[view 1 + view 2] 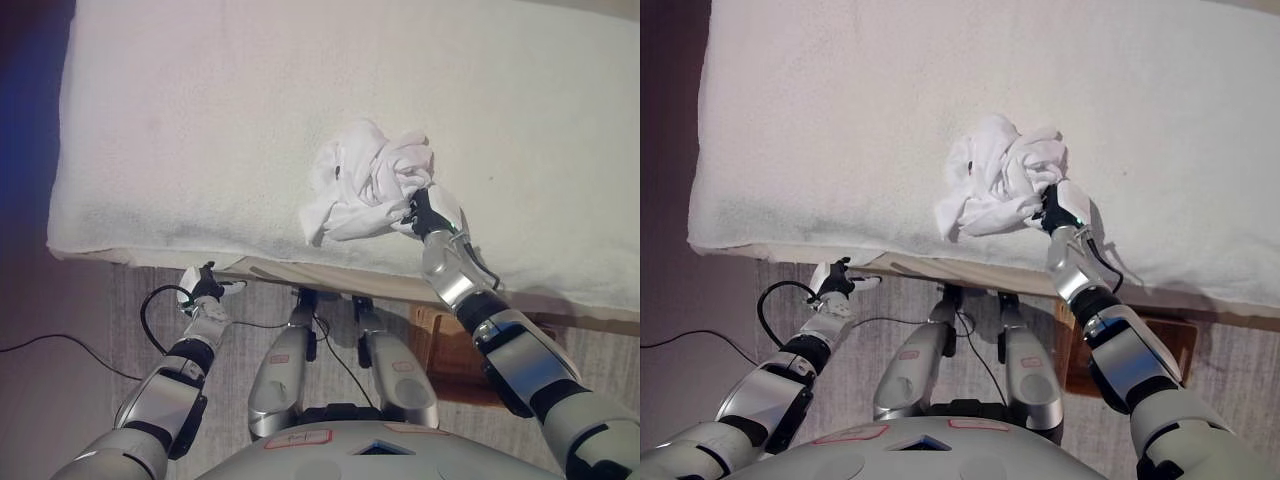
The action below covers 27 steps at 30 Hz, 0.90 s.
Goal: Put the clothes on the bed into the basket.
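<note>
White cloth [365, 180] lies bunched near bed [200, 120] front edge. Right hand [425, 212] pinches cloth. Left hand [205, 285] below bed edge, fingers loose, holds nothing.

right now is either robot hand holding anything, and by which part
The right robot hand grips the crumpled white garment at its near right edge on the bed. The left robot hand holds nothing, below the bed's edge.

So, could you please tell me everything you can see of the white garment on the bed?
The white garment is a crumpled bundle of soft, thin-looking cloth, twisted into folds, with one flatter flap trailing toward the bed's near edge. It lies on the cream, towel-like bed cover, right of the middle. The right hand touches its right side, fingers seemingly closed on a fold.
</note>
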### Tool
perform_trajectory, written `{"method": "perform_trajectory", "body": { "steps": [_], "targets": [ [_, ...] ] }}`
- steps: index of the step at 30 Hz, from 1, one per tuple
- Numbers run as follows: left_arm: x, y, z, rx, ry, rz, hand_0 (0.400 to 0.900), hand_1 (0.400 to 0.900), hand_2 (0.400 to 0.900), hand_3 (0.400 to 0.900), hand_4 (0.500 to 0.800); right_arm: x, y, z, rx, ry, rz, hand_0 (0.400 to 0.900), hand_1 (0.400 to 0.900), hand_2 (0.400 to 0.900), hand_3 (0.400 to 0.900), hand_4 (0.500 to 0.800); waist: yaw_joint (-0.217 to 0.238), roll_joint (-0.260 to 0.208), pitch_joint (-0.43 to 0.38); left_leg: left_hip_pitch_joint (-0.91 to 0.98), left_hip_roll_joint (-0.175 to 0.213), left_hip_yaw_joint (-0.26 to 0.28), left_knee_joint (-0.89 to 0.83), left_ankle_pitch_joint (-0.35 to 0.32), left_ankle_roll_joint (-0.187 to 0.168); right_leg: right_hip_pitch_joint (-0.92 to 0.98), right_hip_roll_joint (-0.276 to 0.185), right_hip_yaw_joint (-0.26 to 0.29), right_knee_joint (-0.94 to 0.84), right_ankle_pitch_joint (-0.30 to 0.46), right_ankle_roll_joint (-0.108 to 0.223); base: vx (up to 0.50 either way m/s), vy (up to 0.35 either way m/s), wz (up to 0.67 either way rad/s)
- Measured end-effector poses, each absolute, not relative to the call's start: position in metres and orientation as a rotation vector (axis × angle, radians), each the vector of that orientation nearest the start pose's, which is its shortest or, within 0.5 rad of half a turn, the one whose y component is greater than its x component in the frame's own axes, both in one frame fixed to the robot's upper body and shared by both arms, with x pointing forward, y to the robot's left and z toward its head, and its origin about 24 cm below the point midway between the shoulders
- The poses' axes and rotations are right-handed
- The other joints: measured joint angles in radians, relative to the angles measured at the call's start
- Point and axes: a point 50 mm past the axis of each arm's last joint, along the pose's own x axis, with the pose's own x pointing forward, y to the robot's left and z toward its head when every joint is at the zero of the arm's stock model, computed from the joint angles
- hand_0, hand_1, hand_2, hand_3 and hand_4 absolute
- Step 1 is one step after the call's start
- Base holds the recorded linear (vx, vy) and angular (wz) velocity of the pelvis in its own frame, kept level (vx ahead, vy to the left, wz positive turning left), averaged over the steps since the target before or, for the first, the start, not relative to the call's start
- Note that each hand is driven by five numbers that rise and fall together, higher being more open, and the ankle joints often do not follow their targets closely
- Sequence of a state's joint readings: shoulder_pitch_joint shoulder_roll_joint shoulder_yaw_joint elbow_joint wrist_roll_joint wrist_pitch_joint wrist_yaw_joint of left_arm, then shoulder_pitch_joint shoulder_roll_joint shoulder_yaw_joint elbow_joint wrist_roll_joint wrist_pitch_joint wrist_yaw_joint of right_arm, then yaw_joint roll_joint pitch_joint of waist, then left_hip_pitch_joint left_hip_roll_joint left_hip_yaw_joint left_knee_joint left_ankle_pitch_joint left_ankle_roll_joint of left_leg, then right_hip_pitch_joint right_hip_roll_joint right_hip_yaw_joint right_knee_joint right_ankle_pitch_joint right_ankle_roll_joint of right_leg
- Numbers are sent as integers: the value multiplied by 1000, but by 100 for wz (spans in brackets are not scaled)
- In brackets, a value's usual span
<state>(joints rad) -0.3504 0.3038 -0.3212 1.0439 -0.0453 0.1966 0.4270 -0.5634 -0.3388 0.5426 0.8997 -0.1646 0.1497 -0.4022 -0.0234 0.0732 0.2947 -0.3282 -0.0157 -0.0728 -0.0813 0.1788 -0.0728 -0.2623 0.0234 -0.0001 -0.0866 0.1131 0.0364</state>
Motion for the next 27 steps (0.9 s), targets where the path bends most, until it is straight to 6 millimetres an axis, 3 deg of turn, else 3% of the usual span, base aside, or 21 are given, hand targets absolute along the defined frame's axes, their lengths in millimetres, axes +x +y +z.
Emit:
{"method": "perform_trajectory", "body": {
  "steps": [4, 7, 14, 17, 27],
  "targets": [
    [234, 239, -91, 648, 835, 311, 900, 900, 900, 900, 800, 311, -198, -24, -916, 400, -90, 400, 400, 400, 400, 500, -3, -4, 1, 83, 1, 25, -7, -38, 4, 75, -1, 22, -1, -5, -6, 68, -2, -19],
    [224, 246, -96, 644, 865, 327, 900, 900, 900, 900, 800, 303, -212, -30, -881, 447, -135, 400, 400, 400, 400, 500, -34, -11, -2, 122, -1, 42, -11, -60, 22, 107, -5, 41, -1, -14, -12, 39, -3, -27],
    [214, 251, -99, 608, 897, 333, 900, 900, 900, 900, 800, 267, -268, -48, -850, 618, -275, 400, 400, 400, 400, 500, -61, -39, -57, 201, 0, 106, -11, -85, 56, 167, -7, 100, -1, -13, -14, 7, -7, -30],
    [213, 253, -99, 603, 896, 328, 900, 900, 900, 900, 800, 251, -293, -53, -852, 694, -339, 400, 400, 400, 400, 500, -98, -55, -92, 238, 1, 134, -12, -95, 68, 192, -8, 126, -1, -19, -6, -14, -9, -35],
    [206, 264, -97, 600, 898, 327, 900, 900, 900, 900, 800, 194, -378, -40, -858, 867, -594, 400, 400, 400, 400, 500, -166, -35, -176, 296, 8, 201, -12, -123, 75, 227, -2, 191, -4, -30, 7, -9, -10, -23]
  ]
}}
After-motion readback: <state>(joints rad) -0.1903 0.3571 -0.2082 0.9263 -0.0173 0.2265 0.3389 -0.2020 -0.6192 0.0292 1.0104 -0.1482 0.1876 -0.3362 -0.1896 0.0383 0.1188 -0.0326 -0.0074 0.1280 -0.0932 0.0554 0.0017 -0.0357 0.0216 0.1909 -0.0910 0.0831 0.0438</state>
